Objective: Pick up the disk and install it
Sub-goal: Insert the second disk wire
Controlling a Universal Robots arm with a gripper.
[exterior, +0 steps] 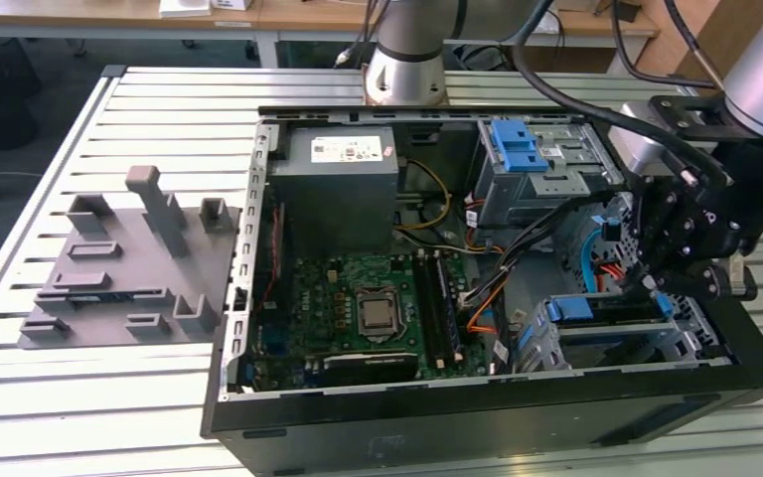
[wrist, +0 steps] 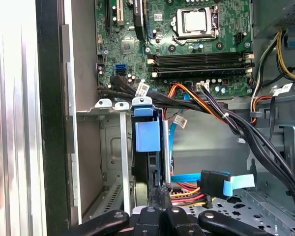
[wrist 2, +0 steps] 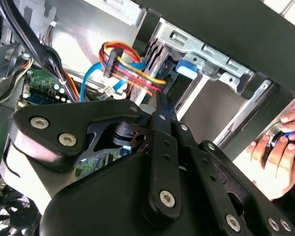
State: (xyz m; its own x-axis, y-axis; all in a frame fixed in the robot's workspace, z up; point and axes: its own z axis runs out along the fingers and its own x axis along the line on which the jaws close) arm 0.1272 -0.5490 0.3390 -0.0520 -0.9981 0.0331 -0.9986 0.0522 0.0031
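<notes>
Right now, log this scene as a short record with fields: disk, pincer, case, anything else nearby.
disk: in a slot of the drive cage, blue carrier showing
pincer: shut, tips down by the disk's edge at the cage
case: open, lying on the slatted table
nearby: a person's hand outside the case; grey fixture on the table
</notes>
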